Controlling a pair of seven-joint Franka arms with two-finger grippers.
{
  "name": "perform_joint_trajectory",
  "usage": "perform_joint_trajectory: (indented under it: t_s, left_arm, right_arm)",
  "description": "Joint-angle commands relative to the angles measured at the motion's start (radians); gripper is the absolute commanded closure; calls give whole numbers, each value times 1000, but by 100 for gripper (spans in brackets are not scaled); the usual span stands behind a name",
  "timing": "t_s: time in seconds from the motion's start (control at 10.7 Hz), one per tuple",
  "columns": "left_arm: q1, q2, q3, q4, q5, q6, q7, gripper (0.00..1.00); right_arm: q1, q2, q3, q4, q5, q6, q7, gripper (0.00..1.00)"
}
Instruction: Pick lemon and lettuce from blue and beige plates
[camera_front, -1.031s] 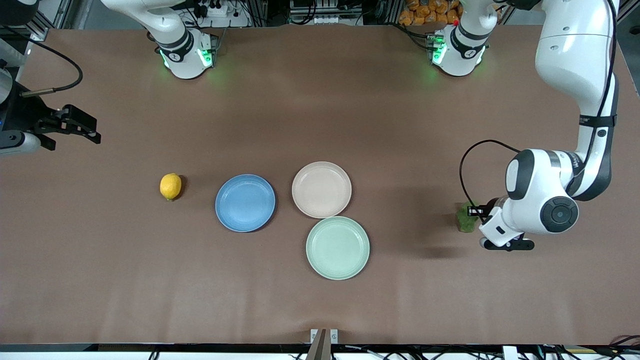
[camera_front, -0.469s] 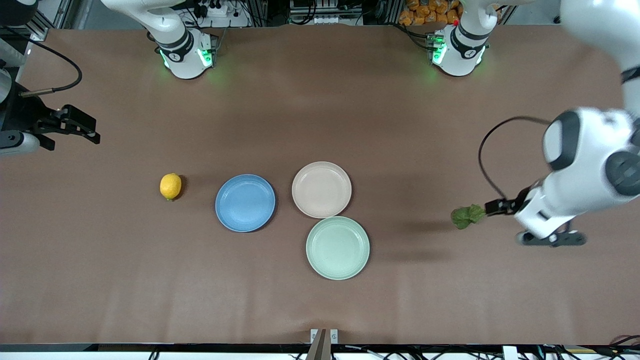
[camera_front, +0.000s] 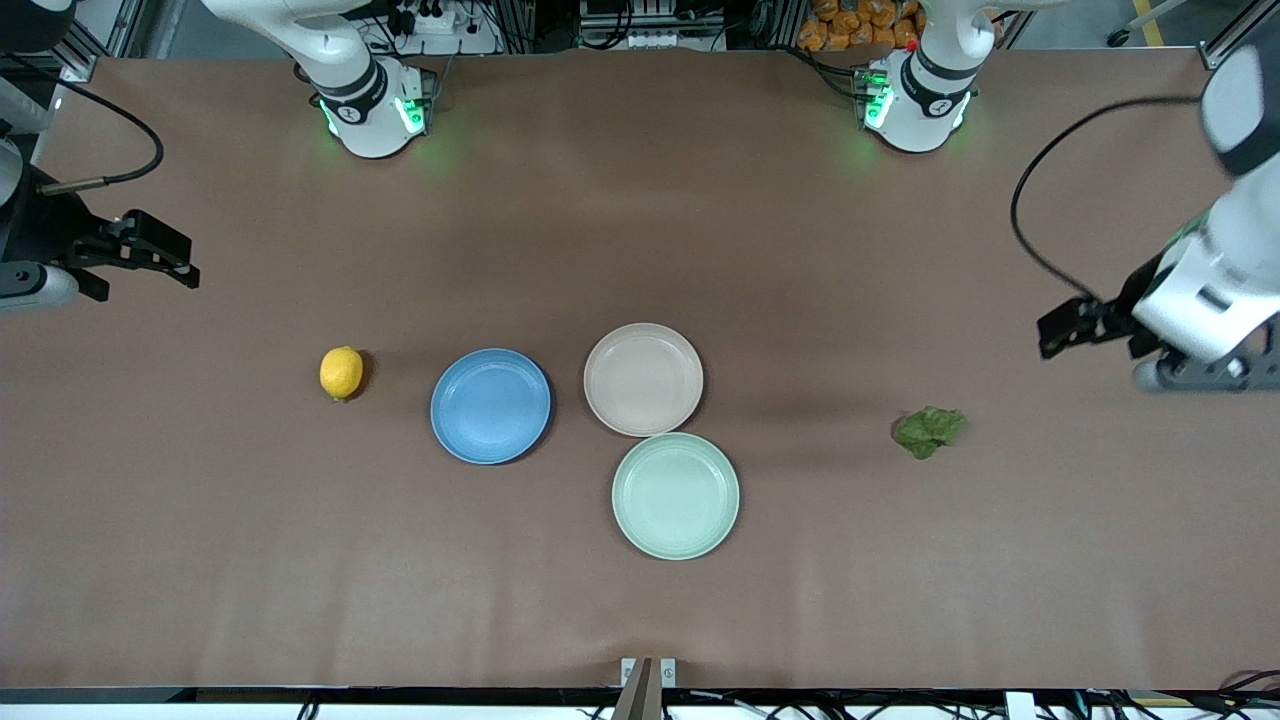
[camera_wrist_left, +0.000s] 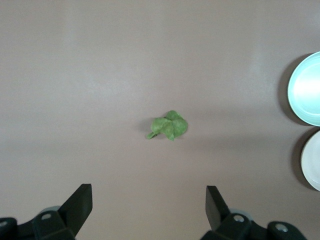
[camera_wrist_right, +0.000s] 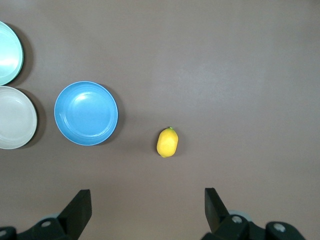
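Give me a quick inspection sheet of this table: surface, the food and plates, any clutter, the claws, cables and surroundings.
Surface: brown table, bare apart from the items below.
Job's things: lemon on the table beside the blue plate; lettuce on the table toward the left arm's end; beige plate; both plates hold nothing.
Clutter: mint-green plate, holding nothing.
Claws: left claw open, above the lettuce; right claw open, above the lemon.
Cables: black cable looping from the left arm.
Surroundings: equipment at the arms' bases.

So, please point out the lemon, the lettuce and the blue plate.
lemon (camera_front: 341, 373), front view, middle of the fruit.
lettuce (camera_front: 929, 431), front view, middle of the leaf.
blue plate (camera_front: 490, 405), front view, bare middle.
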Motion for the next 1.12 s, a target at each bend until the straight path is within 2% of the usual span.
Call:
perform_joint_trajectory:
  t_s: [0.0, 0.38, 1.03]
  left_arm:
    - [2, -65, 14, -31, -13, -38, 12, 0]
    - [34, -145, 12, -34, -11, -75, 15, 0]
    - [42, -170, 14, -28, 21, -112, 17, 0]
  right_arm:
    - [-17, -13, 14, -7, -10, 2, -10, 0]
    - [-17, -13, 14, -7, -10, 2, -10, 0]
    - [-17, -13, 14, -7, -10, 5, -10, 0]
